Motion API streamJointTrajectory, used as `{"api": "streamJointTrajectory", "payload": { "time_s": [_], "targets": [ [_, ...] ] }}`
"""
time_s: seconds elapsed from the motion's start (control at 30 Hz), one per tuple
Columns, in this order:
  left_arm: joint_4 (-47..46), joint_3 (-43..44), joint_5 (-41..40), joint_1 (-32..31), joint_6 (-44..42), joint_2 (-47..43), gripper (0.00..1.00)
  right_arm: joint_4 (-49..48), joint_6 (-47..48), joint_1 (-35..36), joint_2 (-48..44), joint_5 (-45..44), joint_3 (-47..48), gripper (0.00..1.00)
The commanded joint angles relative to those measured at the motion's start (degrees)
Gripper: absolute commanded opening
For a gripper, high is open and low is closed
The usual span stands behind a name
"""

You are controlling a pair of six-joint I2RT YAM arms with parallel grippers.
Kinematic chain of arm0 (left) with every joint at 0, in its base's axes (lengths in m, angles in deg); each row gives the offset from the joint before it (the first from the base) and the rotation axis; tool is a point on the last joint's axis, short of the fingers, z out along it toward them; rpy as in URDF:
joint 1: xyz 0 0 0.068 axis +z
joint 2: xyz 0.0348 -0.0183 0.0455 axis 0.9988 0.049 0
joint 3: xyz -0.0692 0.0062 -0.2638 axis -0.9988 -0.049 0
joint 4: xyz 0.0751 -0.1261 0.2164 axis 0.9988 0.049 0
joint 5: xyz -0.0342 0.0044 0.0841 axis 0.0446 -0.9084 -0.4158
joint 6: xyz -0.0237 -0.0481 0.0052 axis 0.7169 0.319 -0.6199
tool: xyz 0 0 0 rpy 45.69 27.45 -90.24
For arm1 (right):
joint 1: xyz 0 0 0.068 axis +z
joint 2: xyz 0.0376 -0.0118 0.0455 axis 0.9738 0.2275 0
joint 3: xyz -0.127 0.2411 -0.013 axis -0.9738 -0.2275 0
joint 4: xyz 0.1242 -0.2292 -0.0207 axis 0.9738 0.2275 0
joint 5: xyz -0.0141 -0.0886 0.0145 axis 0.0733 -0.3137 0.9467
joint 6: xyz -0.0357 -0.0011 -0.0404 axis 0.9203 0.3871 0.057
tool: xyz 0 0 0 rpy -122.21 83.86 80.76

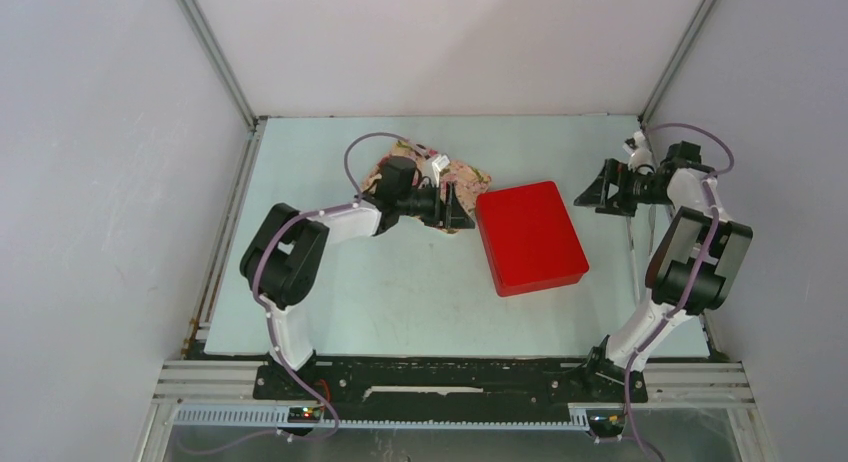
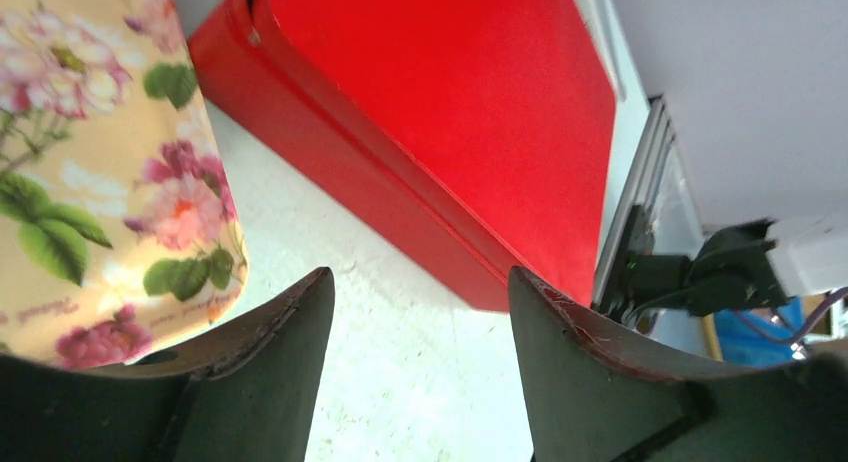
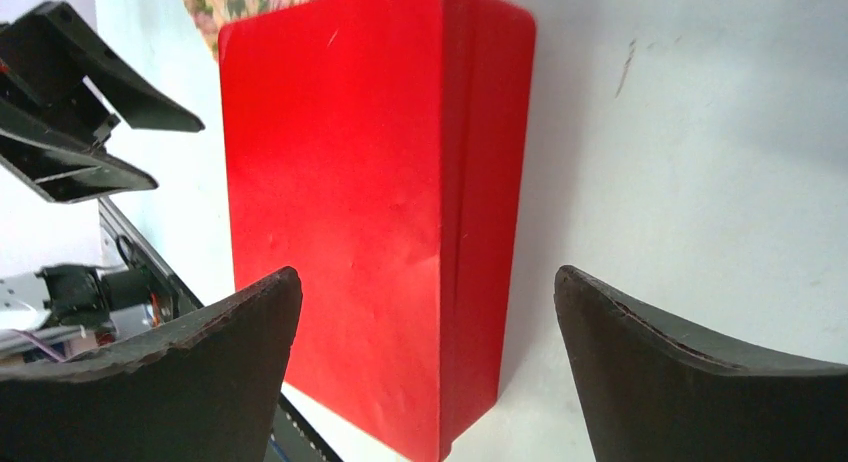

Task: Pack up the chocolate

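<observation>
Black fingers (image 2: 270, 362) of the left claw (image 2: 420, 282) stand wide apart and grip nothing; only pale table (image 2: 400, 402) shows between them. Close against the outer side of one finger lies the flower-printed tray (image 2: 90, 172), though I cannot tell whether they touch. Just ahead of the other finger is the closed red box (image 2: 450, 112). This claw sits in the gap between the two, likely placed to reach either.

The right claw (image 3: 428, 277) is also spread and empty. It faces the box's far long side from a little way off, probably lining up on the lid.

No chocolate shows anywhere; it may be in the tray or the shut box, and I cannot tell which. Only the overhead view shows the left arm covering much of the tray. Both wrist views show the seam where the box's lid meets its base.
</observation>
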Motion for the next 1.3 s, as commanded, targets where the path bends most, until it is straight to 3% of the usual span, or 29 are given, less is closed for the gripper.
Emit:
{"api": "streamJointTrajectory", "payload": {
  "time_s": [0.0, 0.07, 0.37, 0.57, 0.93, 1.13, 1.27],
  "targets": [
    [4.2, -3.21, -0.88, -2.99, -10.93, -3.38, 0.68, 6.99, 6.92, 1.42, -4.35, -3.01, -2.29, 1.0],
    [3.18, -5.13, -1.32, -4.37, -12.47, -3.33, 0.68, 8.41, 7.82, 1.75, -5.08, -4.23, -2.29, 0.99],
    [0.09, -7.55, -2.71, -9.52, -15.64, -3.27, 0.68, 11.23, 10.77, 6.06, -5.95, -9.04, -3.51, 0.76],
    [0.91, -6.12, -2.69, -10.37, -15.76, -2.14, 0.68, 10.65, 10.27, 7.95, -4.91, -8.16, -3.58, 0.7],
    [2.36, -5.32, -3.18, -10.59, -16.64, -1.84, 0.68, 7.79, 8.28, 12.89, -4.57, -10.76, -3.58, 0.69],
    [3.55, -4.74, -3.15, -10.59, -17.08, -1.76, 0.68, 6.75, 7.31, 11.28, -5.32, -12.03, -3.5, 0.71],
    [8.6, -3.88, -4.14, -10.48, -20.49, -3.83, 0.67, 6.65, 7.05, 8.13, -8.02, -11.91, -3.14, 0.78]
  ]
}}
